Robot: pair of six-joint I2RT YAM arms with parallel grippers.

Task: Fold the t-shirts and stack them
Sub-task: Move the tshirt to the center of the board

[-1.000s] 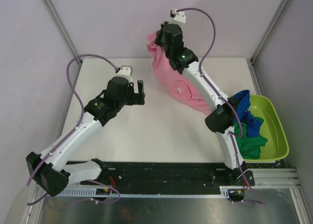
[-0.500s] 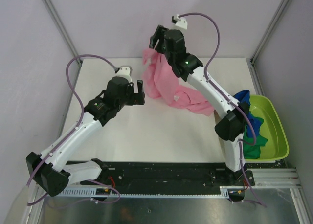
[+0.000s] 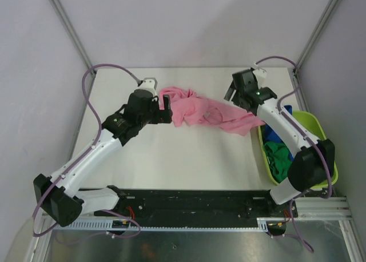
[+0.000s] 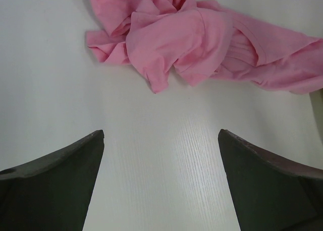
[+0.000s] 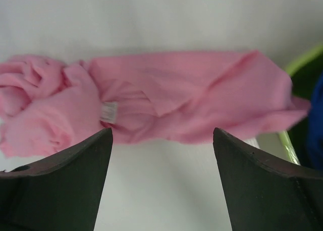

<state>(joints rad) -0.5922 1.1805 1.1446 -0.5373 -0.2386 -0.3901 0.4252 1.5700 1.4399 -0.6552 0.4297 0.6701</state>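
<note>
Pink t-shirt [image 3: 206, 114] lies crumpled on table [image 3: 171, 159], far-centre, btwn the arms. Left tool [image 3: 167, 110] & right tool [image 3: 230, 96] gape wide, empty. Fabric looks light, limp; prob. best pinched at shoulder seam or hem corner, not bunched middle.

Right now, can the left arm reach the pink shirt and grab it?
Probably yes. The left gripper is open, and the pink t-shirt lies crumpled on the table just ahead of it, with only bare tabletop between. The right gripper is open too, not holding it.
</note>
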